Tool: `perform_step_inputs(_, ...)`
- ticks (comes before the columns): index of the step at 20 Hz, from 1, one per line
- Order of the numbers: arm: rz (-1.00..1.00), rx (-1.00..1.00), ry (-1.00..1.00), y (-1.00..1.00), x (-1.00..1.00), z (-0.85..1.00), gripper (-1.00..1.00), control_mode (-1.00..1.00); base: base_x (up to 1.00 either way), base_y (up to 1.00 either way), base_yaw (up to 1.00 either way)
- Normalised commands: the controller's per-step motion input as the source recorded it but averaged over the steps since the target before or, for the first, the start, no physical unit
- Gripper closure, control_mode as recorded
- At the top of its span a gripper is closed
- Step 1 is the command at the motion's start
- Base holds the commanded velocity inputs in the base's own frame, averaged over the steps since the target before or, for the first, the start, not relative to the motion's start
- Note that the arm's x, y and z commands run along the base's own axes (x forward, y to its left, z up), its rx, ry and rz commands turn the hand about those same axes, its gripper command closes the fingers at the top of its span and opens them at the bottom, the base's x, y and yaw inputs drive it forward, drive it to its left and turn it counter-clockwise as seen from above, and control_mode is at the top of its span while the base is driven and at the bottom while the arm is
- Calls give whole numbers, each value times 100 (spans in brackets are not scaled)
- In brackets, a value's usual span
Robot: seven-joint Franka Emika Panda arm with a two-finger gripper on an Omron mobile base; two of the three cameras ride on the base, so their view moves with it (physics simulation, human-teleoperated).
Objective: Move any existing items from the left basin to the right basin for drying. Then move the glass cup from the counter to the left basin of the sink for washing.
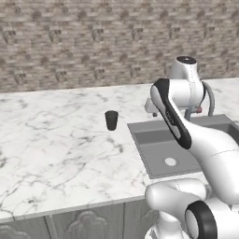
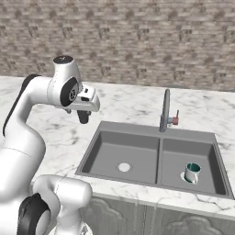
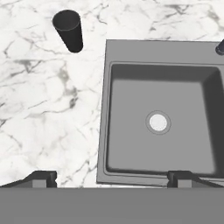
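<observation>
Beyond gripper (image 3: 111, 178), left: glass cup (image 3: 69, 29).

Kitchen, marble counter (image 1: 56, 149), double sink (image 2: 156, 133) with faucet (image 2: 164, 110), brick wall (image 2: 137, 41)

Counter (image 1: 56, 144): white marble, grey-veined, smooth. Sink (image 2: 137, 133): grey metal, matt, even finish; left basin (image 3: 131, 131) with a pale round drain (image 3: 158, 122). Faucet (image 2: 165, 110): smooth metal, dull sheen. Cup (image 1: 111, 120): near-black, opaque, matt. Wall (image 1: 93, 42): rough brown-grey brick. Mug (image 2: 192, 172): glossy teal-and-white. Cabinet doors (image 1: 84, 224): grey, embossed.
</observation>
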Motion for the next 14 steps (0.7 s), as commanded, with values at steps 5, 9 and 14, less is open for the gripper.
perform_step_inputs(5,0,0,0,0,67,-2,-100,-100,0,0,0)
perform_step_inputs(9,0,3,0,25,48,-13,-100,-100,0,0,0)
perform_step_inputs(14,0,15,0,32,9,-18,-100,-100,0,0,0)
